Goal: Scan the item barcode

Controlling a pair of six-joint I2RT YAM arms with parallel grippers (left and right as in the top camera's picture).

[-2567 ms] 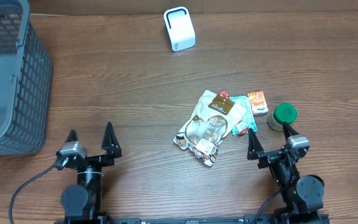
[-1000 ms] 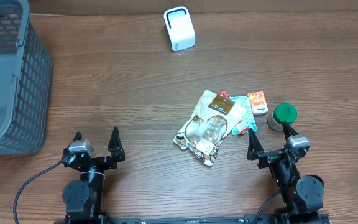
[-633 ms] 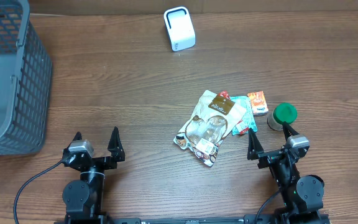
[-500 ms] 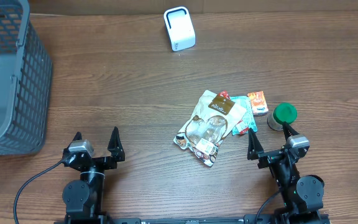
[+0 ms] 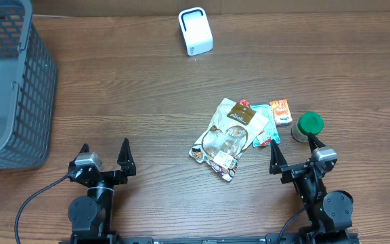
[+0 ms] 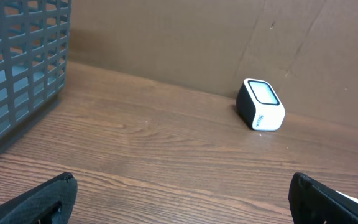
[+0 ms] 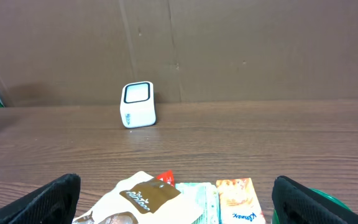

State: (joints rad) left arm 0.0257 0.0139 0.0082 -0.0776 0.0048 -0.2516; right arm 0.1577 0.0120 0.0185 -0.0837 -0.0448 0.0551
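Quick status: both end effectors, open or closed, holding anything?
Left end effector: open, holding nothing.
Right end effector: open, holding nothing.

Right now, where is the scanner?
In the overhead view the scanner stands near the far edge, about mid-table, beyond the snack bag and right of the basket.

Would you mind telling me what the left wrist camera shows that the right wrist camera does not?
Only the left wrist view clearly shows the grey basket, filling its left side. Only the right wrist view clearly shows the snack pouch, teal packet and orange packet, side by side in the foreground. Both show the white scanner on the far part of the wooden table.
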